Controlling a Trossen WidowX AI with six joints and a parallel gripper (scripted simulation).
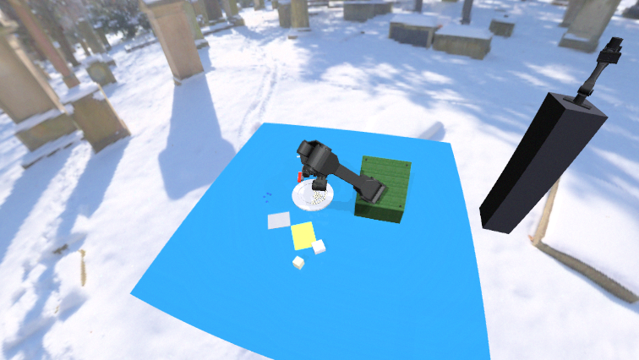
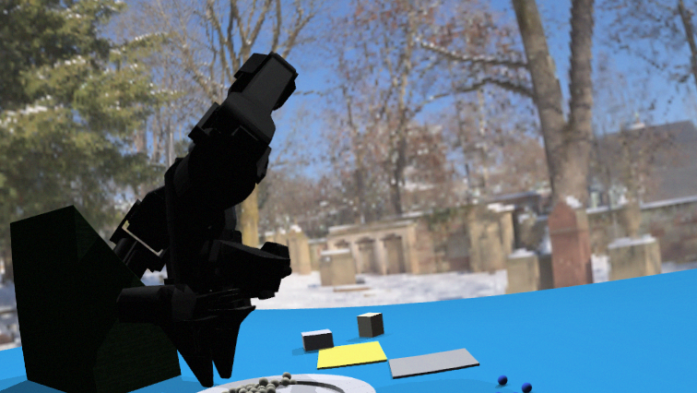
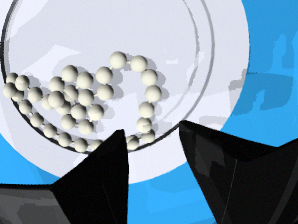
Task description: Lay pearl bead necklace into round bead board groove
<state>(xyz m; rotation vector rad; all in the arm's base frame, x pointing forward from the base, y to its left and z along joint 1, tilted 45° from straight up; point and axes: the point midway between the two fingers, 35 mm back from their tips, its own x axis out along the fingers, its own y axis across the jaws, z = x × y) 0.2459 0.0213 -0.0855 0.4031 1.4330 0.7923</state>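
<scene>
We are holding the gripper (image 1: 319, 185) (image 2: 219, 381) (image 3: 152, 133) partly apart, the pearl bead necklace (image 1: 319, 196) (image 2: 264, 387) (image 3: 153, 93) lying mostly far-left of its fingertips in the wrist view, its right loop nearest the gap.
</scene>
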